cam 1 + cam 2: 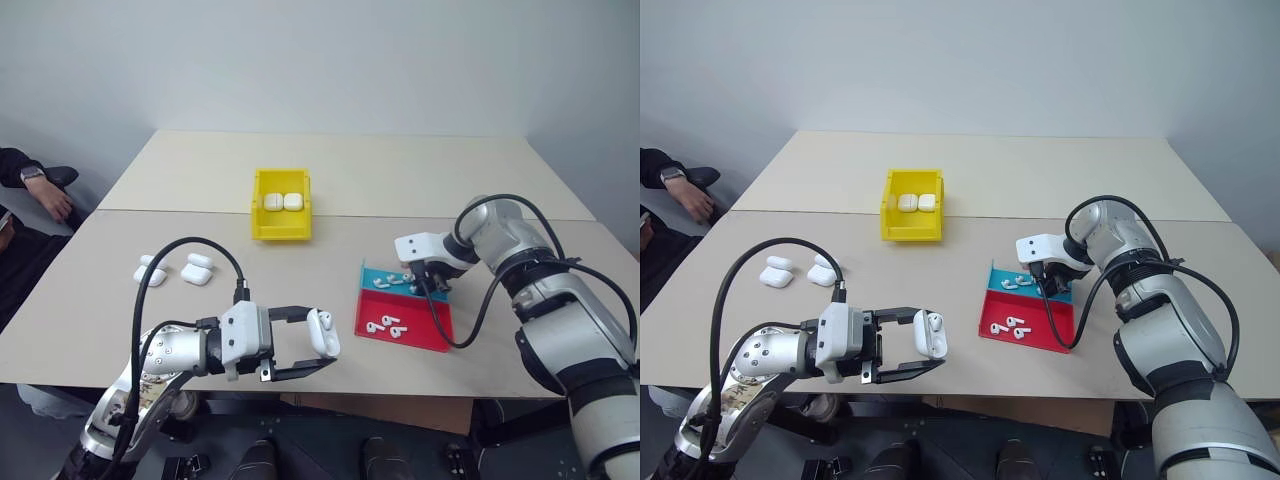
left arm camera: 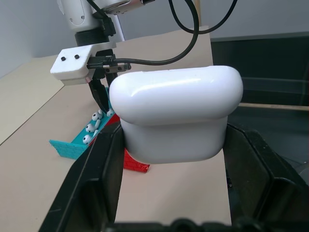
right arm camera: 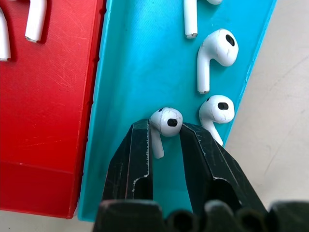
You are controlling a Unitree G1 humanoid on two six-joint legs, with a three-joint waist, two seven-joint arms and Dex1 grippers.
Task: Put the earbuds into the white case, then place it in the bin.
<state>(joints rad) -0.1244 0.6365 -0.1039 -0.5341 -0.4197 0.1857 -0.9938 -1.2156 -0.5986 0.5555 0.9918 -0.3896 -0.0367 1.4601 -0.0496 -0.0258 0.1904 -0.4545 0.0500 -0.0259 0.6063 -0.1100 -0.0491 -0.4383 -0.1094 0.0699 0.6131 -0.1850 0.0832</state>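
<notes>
Right wrist view: my right gripper (image 3: 164,133) is pointing down into the blue tray (image 3: 135,72), its jaws closing around one earbud (image 3: 163,126), with other earbuds (image 3: 212,55) lying just beside it. My left gripper (image 1: 320,345) is holding the white case (image 1: 322,332), lid shut, clamped between its jaws above the bench's (image 1: 400,180) near edge. The bin (image 1: 281,230) is sitting mid-bench, well apart, with two cases (image 1: 283,202) inside.

Small rounded white plastic case (image 2: 176,116): glossy, smooth, bright highlights on lid. Tiny white plastic earbuds (image 3: 212,55): glossy, dark speaker mesh. Flat blue plastic tray (image 3: 145,72): semi-matt, fine scuffs. Flat red plastic tray (image 3: 48,96): scratched, dull sheen. Yellow rectangular plastic bin (image 1: 281,229): smooth. Black gripper fingers (image 3: 135,159): matt, edges worn. Beige tabletop (image 1: 330,170): matt, even.
</notes>
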